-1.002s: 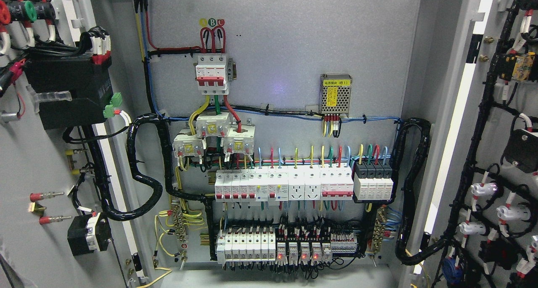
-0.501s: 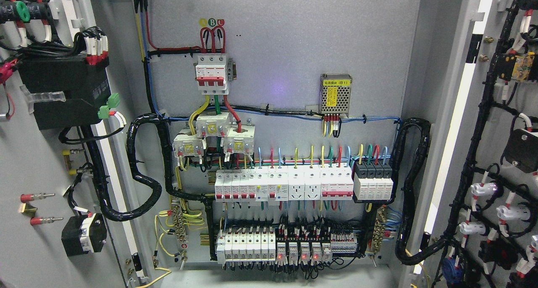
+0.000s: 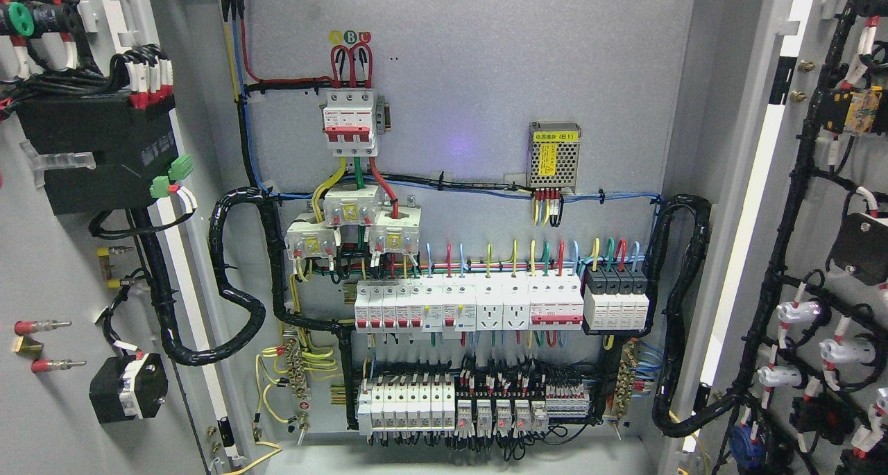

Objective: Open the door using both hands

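An electrical cabinet stands wide open in the head view. Its left door is swung out at the picture's left, showing its grey inner face with a black box, wiring and red-tipped studs. The right door is swung out at the right, its inner face carrying black cable looms and white lamp holders. Between them the back panel holds a red-and-white main breaker, rows of white breakers and relays with red lights. Neither of my hands or arms shows anywhere.
Thick black cable conduits loop from the left door and the right door into the cabinet. A small perforated power supply with a yellow label sits at the upper right of the panel. The cabinet floor lies along the bottom.
The left door has swung further outward: its black box, studs and lower switch have shifted left in the picture. The right door and the panel have not moved.
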Robot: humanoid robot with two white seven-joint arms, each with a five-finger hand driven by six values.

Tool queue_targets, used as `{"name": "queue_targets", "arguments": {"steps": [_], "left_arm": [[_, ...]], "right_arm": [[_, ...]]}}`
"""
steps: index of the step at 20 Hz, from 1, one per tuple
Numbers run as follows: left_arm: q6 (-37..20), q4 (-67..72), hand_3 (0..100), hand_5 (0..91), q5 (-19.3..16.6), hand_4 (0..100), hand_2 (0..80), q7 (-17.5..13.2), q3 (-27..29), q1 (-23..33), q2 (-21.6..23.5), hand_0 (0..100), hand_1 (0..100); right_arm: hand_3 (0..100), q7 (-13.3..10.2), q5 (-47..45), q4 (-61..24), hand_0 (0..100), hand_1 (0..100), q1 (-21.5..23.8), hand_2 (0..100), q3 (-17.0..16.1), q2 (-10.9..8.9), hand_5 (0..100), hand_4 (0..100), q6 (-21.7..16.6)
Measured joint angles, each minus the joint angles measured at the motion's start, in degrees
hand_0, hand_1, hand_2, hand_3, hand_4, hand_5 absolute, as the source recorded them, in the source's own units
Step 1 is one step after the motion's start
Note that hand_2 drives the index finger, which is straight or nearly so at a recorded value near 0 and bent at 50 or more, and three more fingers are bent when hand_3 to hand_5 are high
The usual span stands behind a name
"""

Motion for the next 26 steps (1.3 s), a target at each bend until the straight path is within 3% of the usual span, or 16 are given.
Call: {"name": "queue_targets", "arguments": {"steps": [5,12,14,18,20,26], "left_arm": [[0.00,-10.56,0,0.0,0.01,0,0.0,0.02,-1.35,2.92,3.07,0,0],[-3.66,-21.74,0,0.0,-0.06,0,0.0,0.02,-4.36,4.31,7.39,0,0],[-4.09,-24.40,0,0.0,-0.10,0,0.0,0.02,-5.05,4.29,8.36,0,0],[-4.46,-29.38,0,0.0,-0.20,0,0.0,0.02,-6.13,4.23,9.83,0,0],[-4.65,-31.80,0,0.0,-0.26,0,0.0,0.02,-6.56,4.23,10.49,0,0],[-7.70,-38.26,0,0.0,-0.40,0,0.0,0.02,-7.44,4.62,12.08,0,0]], "right_arm": [[0,-0.01,0.00,-0.06,19,0,1.88,0,-2.12,-0.70,0,0,-0.29],[0,-0.46,-0.04,-2.32,19,0,7.28,0,-8.16,-3.77,0,0,-0.67],[0,-1.91,-0.04,-3.49,19,0,8.86,0,-10.15,-4.66,0,0,-1.20],[0,-7.95,-0.10,-6.53,19,0,12.41,0,-13.61,-7.23,0,0,-4.18],[0,-9.54,-0.10,-8.49,19,0,14.52,0,-14.92,-8.47,0,0,-5.77],[0,-11.36,-0.17,-14.83,19,0,21.88,0,-18.19,-11.78,0,0,-10.13]]}}
